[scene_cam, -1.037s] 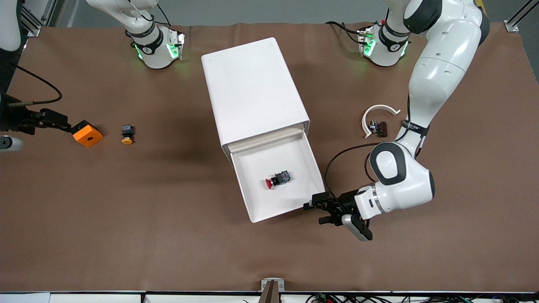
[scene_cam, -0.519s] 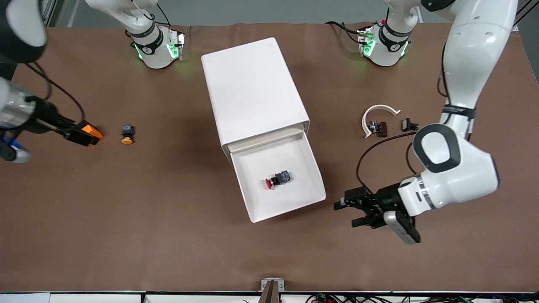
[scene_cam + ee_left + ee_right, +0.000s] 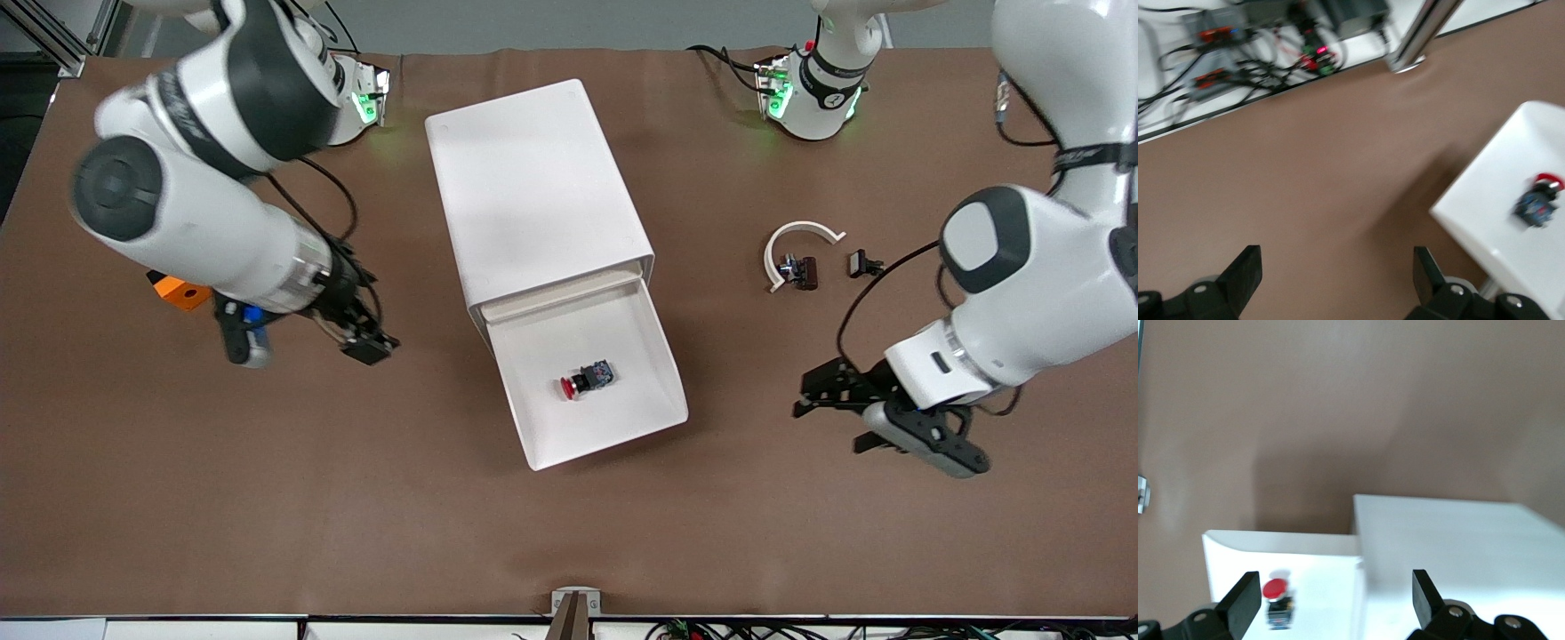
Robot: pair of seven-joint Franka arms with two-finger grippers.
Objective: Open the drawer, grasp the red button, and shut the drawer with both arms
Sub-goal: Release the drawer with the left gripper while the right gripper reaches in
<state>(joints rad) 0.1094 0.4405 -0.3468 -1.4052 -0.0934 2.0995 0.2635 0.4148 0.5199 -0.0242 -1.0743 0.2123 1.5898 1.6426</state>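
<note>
The drawer [image 3: 622,418] stands pulled out of the white cabinet [image 3: 533,187], toward the front camera. The button [image 3: 587,380], with a red cap and dark body, lies on its side in the drawer's tray. My right gripper [image 3: 364,342] is open and empty, over the table beside the cabinet toward the right arm's end. The right wrist view shows its fingers [image 3: 1241,607] spread, with the button [image 3: 1277,601], drawer [image 3: 1311,557] and cabinet [image 3: 1458,540] ahead. My left gripper [image 3: 827,427] is open and empty over bare table beside the drawer. The left wrist view shows the drawer corner [image 3: 1501,220] and button [image 3: 1538,200].
An orange block [image 3: 178,292] lies partly under the right arm, which hides the yellow-capped button. A white curved piece [image 3: 800,238] and two small dark parts [image 3: 805,271] [image 3: 861,263] lie toward the left arm's end. A metal bracket [image 3: 576,603] sits at the table's near edge.
My left gripper has drawn away from the drawer's corner toward the left arm's end. My right arm has swung from the orange block toward the cabinet. The drawer and button have not moved.
</note>
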